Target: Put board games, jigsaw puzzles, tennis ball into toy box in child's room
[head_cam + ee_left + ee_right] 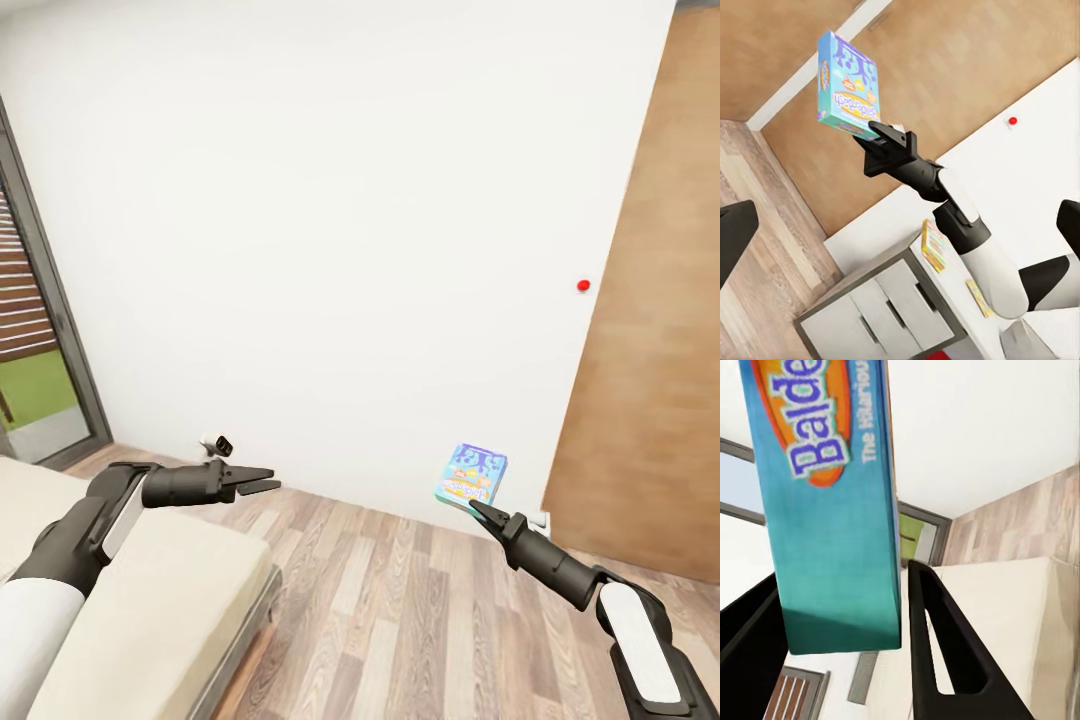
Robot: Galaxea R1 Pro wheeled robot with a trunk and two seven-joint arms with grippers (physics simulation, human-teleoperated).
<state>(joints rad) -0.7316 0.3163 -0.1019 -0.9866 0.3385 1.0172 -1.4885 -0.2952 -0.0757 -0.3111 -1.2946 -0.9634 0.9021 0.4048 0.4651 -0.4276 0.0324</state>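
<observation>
The right gripper [476,508] is clenched on the lower edge of the small blue game box [471,475], holding it upright in the air above the wood floor [420,610], close to the white wall [330,220]. A red button [583,285] sits on that wall, higher than the box. The left gripper [262,479] hangs empty over the bed [150,600], jaws parted.
</observation>
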